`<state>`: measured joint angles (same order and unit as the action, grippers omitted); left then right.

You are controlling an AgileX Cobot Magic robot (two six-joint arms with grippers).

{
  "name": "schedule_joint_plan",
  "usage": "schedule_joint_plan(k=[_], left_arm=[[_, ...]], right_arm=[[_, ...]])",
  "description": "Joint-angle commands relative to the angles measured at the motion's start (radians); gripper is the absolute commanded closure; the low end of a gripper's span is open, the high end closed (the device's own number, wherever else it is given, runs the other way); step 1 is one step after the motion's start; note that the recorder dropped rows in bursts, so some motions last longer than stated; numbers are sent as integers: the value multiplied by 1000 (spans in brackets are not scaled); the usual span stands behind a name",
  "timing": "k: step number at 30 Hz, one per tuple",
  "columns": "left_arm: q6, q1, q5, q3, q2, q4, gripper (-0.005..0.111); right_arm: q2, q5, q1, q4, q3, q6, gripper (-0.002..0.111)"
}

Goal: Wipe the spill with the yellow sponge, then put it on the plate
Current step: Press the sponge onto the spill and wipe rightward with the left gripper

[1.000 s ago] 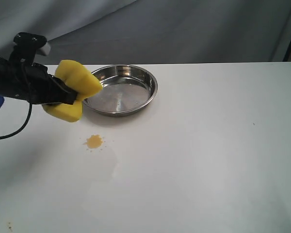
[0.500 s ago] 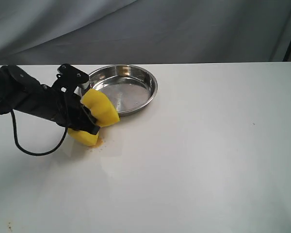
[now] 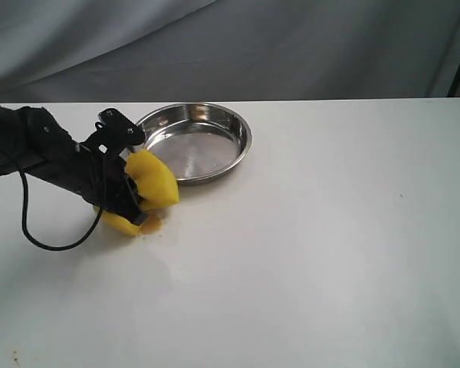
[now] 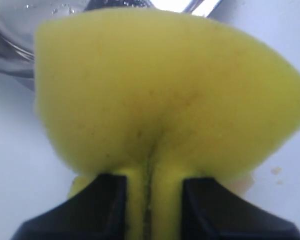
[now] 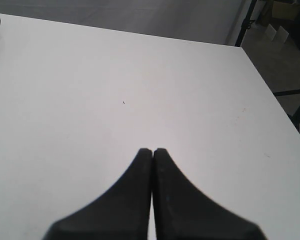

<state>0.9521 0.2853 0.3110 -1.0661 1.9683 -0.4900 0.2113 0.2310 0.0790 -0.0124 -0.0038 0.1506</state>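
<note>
Left fingers [image 4: 107, 202] squeeze sponge [image 3: 155, 182] hard, pressed on desk [image 3: 330, 253] over spill [image 3: 154, 224], just beside plate [image 3: 244, 142]. Press flat, short strokes, don't smear outward. Right fingers [image 5: 135, 190] closed together, empty.

Studio-like lab; grey backdrop [image 3: 291, 46], white table [image 3: 330, 268], stands [image 5: 299, 111]

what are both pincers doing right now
left pincer: closed on the yellow sponge
right pincer: closed, holding nothing
</note>
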Motion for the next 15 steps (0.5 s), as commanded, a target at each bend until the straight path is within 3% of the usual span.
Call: schedule_joint_plan(k=[1,8,15], left_arm=[[-148,4,16,-4,50,142,107],[-178,4,160,-60,106,192,107],[-178,4,197,-62,105,194,107]], right_arm=[[3,-8,3,5,4,-1,108],[3,-8,3,5,4,-1,108],[3,-8,3,5,4,-1,108]])
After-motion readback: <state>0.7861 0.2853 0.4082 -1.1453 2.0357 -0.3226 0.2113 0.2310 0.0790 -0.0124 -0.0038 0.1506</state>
